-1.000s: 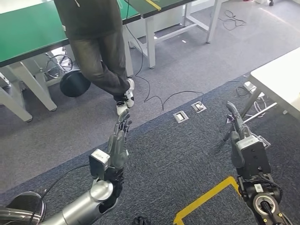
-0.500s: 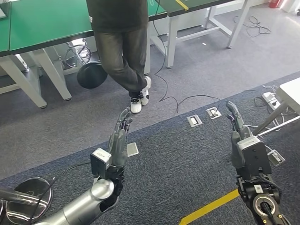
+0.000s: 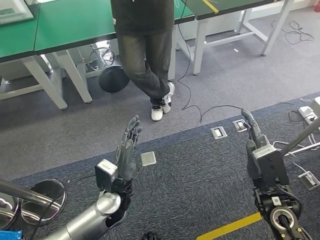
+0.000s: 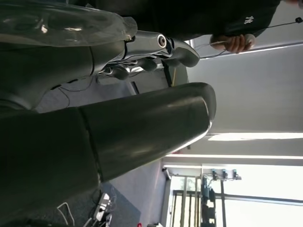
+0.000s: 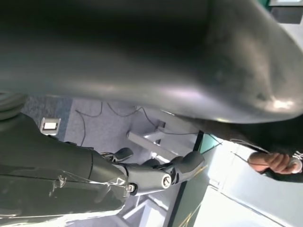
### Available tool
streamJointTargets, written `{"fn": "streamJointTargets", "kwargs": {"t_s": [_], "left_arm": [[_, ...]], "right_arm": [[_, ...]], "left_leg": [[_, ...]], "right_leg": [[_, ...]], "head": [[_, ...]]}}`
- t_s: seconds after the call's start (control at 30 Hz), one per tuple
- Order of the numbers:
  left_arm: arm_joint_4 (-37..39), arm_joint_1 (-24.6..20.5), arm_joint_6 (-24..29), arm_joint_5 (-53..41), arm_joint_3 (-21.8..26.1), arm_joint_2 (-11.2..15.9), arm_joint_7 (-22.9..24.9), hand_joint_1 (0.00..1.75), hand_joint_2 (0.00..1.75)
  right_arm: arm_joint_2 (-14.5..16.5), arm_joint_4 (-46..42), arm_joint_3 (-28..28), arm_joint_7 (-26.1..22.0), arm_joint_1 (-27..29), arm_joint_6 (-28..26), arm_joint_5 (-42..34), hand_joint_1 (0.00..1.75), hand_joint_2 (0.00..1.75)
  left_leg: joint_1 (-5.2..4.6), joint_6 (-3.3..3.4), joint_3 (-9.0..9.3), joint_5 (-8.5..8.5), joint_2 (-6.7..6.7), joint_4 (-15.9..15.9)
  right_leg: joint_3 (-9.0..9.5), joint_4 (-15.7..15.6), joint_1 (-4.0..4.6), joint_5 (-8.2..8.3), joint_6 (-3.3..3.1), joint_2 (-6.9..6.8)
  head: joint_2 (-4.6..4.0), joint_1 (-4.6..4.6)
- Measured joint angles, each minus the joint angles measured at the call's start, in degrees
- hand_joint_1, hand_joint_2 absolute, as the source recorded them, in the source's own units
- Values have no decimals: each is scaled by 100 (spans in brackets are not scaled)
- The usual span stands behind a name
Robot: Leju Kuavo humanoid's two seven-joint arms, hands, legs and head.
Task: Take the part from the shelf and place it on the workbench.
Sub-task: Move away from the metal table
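Presently left hand (image 3: 127, 150) and right hand (image 3: 253, 134) empty, fingers extended.

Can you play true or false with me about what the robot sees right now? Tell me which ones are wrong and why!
1. Both robot hands are empty. True: the left hand and the right hand hold nothing.
2. A person stands by a green table. True.
3. The person wears red boots. False: the shoes are white with dark parts.
4. The robot holds the part. False: neither hand holds anything.
5. A yellow line is on the floor. True.
6. The floor is bare wood. False: it is grey and dark blue carpet.
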Motion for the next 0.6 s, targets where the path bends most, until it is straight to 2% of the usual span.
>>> {"fn": "streamJointTargets", "kwargs": {"t_s": [0.03,0.07,0.1,0.13,0.17,0.2,0.27,0.33,0.37,0.43,0.47,0.5,0.53,0.57,0.6], "left_arm": [[1,2,-1,0,0,1,0,0,0],[1,4,-1,-1,0,2,-1,0,0],[0,3,-1,-2,0,2,-3,0,0],[-1,-1,-1,-4,0,2,-7,0,0],[-1,-5,-2,-8,0,-1,-11,0,0],[-2,-7,-3,-11,0,-2,-15,0,0],[-2,-6,-8,-14,0,-3,-18,0,0],[-2,-6,-20,-12,0,-4,-20,0,0],[-2,-10,-29,-10,0,-6,-21,0,0],[-2,-11,-46,-5,0,-14,-24,0,0],[-2,-8,-51,-2,0,-17,-24,0,0],[-2,-5,-55,0,0,-19,-24,0,0],[-2,-3,-56,2,0,-19,-24,0,0],[-2,-2,-56,2,0,-19,-24,0,0],[-2,-2,-56,2,0,-21,-24,0,0]], "right_arm": [[0,0,3,4,5,-1,1,0,0],[0,-1,4,7,6,-2,1,0,0],[0,-1,6,7,4,-2,2,0,0],[0,-1,5,7,2,-2,2,0,0],[0,-1,4,6,0,-1,3,0,0],[0,-1,4,5,-4,-1,3,0,0],[0,-1,5,5,-9,-1,4,0,0],[0,0,4,3,-15,-11,3,0,0],[0,0,3,1,-19,-20,3,0,0],[0,1,9,-3,-17,-36,2,0,0],[0,2,13,-2,-9,-39,2,0,0],[0,3,16,-2,-1,-40,2,0,0],[0,3,17,-2,4,-40,2,0,0],[0,3,16,-2,5,-41,2,0,0],[0,2,15,-2,3,-42,2,0,0]], "left_leg": [[11,-7,40,103,12,-93],[18,-6,205,284,37,-415],[20,4,445,481,105,-860],[5,23,668,624,177,-1283],[-7,51,816,702,225,-1571],[-21,84,887,719,250,-1717],[-41,162,891,710,174,-1754],[-35,235,912,718,109,-1782],[-26,266,924,725,77,-1798],[-27,306,932,723,9,-1802],[-36,316,934,720,-35,-1799],[-46,322,936,717,-82,-1794],[-54,325,943,713,-135,-1788],[-60,323,956,706,-190,-1781],[-60,319,968,698,-240,-1774]], "right_leg": [[3,0,-1,-5,4,-44],[10,1,-3,-13,15,-83],[21,2,0,-24,32,-117],[27,8,15,-41,58,-145],[32,12,32,-56,85,-171],[38,14,50,-70,116,-197],[57,6,54,-95,176,-260],[5,143,26,-222,227,-211],[-103,391,20,-374,242,-137],[-497,1241,18,-776,254,23],[-693,1642,20,-912,255,59],[-817,1866,22,-941,249,77],[-823,1826,23,-838,234,86],[-713,1539,25,-629,211,102],[-532,1095,27,-377,182,155]], "head": [[0,-8],[0,-16],[0,-27],[1,-42],[1,-42],[1,-32],[0,2],[1,22],[1,41],[1,80],[1,91],[1,93],[1,94],[2,96],[2,97]]}}
